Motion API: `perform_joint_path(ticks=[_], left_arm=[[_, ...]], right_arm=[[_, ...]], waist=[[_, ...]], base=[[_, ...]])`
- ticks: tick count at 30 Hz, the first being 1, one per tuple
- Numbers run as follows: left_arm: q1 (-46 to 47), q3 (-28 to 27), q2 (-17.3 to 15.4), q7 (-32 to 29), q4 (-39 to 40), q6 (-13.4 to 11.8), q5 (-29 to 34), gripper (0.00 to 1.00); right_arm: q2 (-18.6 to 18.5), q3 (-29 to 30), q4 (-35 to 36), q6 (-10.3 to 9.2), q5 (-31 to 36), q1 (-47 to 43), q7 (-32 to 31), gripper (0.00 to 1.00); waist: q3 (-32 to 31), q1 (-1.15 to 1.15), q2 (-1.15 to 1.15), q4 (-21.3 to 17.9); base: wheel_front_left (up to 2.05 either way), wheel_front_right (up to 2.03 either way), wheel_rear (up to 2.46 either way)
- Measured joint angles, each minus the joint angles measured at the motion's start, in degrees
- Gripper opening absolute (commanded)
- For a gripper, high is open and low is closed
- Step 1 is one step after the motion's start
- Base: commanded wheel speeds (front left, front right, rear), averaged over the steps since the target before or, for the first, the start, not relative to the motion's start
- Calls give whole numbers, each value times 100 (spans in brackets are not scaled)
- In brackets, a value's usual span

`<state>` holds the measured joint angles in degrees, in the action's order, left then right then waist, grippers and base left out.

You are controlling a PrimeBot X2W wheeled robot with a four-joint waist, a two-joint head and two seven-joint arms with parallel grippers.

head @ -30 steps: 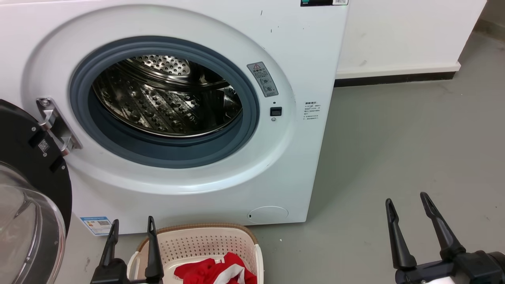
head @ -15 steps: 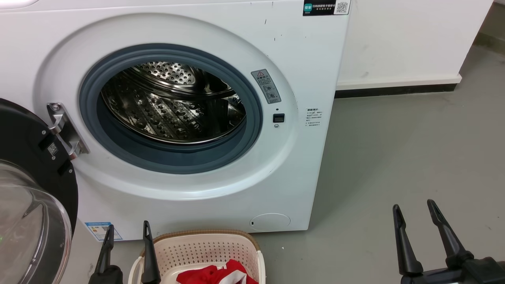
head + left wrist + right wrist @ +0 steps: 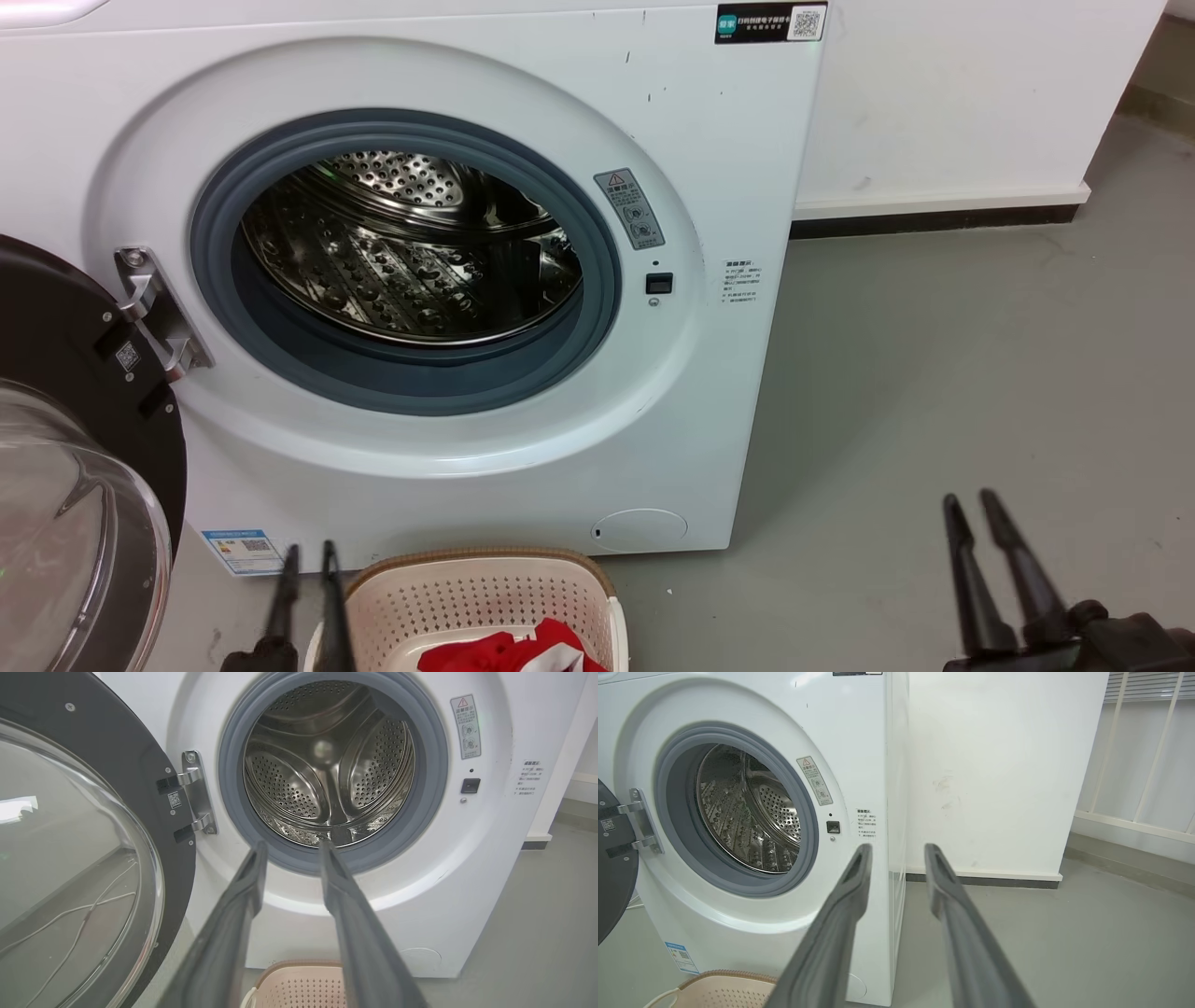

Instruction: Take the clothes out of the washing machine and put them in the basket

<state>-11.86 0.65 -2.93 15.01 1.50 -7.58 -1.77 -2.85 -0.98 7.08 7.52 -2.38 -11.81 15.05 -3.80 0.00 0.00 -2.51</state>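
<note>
Left gripper, right gripper: fingers closer together than half second ago; now narrow gap, tips apart, nothing held. Clothes lie in basket just before washing machine, as before. Garment and basket front cut off by head view's bottom edge. Open door cropped at left.

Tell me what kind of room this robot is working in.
Most likely a laundry area, perhaps a plain utility room: a white front-loading washing machine with its door open, a perforated laundry basket holding red clothes in front of it, and a bare grey floor.
</note>
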Motion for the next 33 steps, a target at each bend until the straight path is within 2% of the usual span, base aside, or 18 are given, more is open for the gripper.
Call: perform_joint_path(ticks=[2, 6, 18, 33], left_arm=[[-22, 24, 4, -22, -63, 0, -41, 0], [-29, 30, 2, -85, -62, 11, -536, 0], [217, 8, -62, -345, -357, 287, -2014, 0], [554, -36, -123, -630, -658, 545, -3557, 0]], right_arm=[[0, -11, -77, 0, -33, -14, -3, 0], [-5, -19, -141, 0, -532, -20, -78, 0], [-89, -18, -501, 0, -2025, 237, -315, 0], [-157, 13, -829, -1, -3554, 530, -605, 0]], waist=[[4, 0, 0, 1], [19, 0, 0, 9], [55, 0, 0, 33], [101, 0, 0, 63]], base=[[0, 0, 0], [0, 0, 0], [0, 0, 0], [0, 0, 0]])
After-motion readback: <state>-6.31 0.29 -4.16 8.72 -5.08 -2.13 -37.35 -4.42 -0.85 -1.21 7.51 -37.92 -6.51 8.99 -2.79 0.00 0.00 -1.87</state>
